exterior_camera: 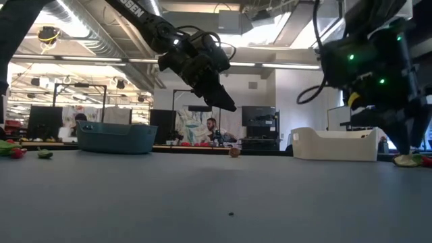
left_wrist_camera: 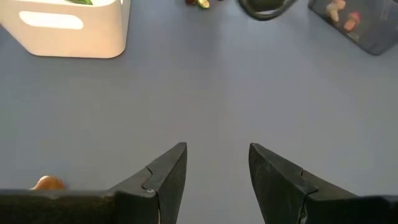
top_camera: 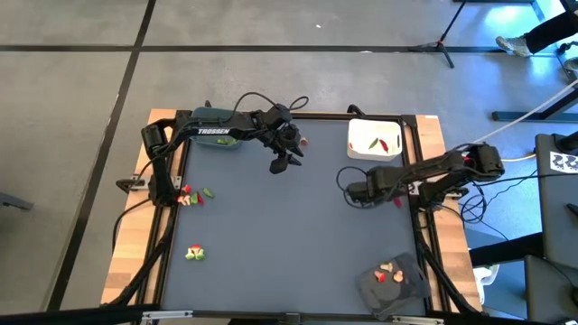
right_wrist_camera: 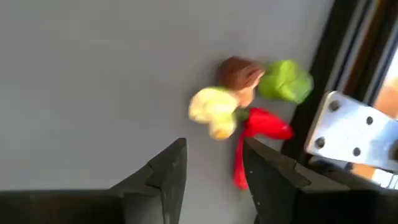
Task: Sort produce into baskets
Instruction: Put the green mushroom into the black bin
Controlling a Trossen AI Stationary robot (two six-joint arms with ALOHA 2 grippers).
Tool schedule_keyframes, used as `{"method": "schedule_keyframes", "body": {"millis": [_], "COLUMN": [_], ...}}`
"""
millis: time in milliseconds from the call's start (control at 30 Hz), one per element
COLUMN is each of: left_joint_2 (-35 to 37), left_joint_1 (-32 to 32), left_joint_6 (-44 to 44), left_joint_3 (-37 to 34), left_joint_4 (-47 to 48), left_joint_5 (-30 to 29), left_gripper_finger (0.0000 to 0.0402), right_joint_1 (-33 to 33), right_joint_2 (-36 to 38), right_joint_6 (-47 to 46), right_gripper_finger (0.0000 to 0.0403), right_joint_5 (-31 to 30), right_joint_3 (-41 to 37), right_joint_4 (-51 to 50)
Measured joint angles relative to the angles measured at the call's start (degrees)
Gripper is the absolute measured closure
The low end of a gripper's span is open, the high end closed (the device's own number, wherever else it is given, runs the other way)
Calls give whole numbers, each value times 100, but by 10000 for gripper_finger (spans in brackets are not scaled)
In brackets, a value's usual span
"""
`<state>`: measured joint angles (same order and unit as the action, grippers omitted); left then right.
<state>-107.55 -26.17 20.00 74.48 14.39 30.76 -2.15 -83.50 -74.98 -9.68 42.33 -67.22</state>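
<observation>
On the worktop [top_camera: 289, 235], our left gripper [left_wrist_camera: 217, 171] hangs open and empty near the blue-grey tub [exterior_camera: 116, 138]. Our right gripper [right_wrist_camera: 211, 168], half open and holding nothing, hovers at a tight produce cluster [right_wrist_camera: 245, 102] by the right edge. We may pinch two pieces. The red pepper [right_wrist_camera: 255, 134] lies with its long axis toward the gripper.

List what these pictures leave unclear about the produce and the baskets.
- Blue-grey tub: high view, the left arm covers most of it; low view shows only its wall, contents hidden.
- White tub: low view, its wall hides the contents.
- Red piece: right wrist view, blurred and partly behind the right gripper's finger.
- Pile at the table's left edge: too small to name.
</observation>
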Motion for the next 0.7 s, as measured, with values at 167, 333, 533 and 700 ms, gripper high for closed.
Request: {"method": "schedule_keyframes", "body": {"millis": [167,333,533,700], "left_joint_2": [0,0,0,0], "left_joint_1": [0,0,0,0], "left_joint_6": [108,137,158,235], "left_joint_3": [0,0,0,2], "left_joint_4": [-2,-2,-27,-37], "left_joint_5": [0,-2,-4,-7], "left_gripper_finger": [233,233,233,233], "right_joint_1": [286,385,383,367], "right_joint_2": [0,0,0,0], "right_joint_6": [73,257,191,177], "right_gripper_finger": [249,249,249,269], "right_joint_5": [-290,-293,17,-102], "right_joint_3": [-46,-48,-403,-474], "right_joint_4": [66,169,547,848]}}
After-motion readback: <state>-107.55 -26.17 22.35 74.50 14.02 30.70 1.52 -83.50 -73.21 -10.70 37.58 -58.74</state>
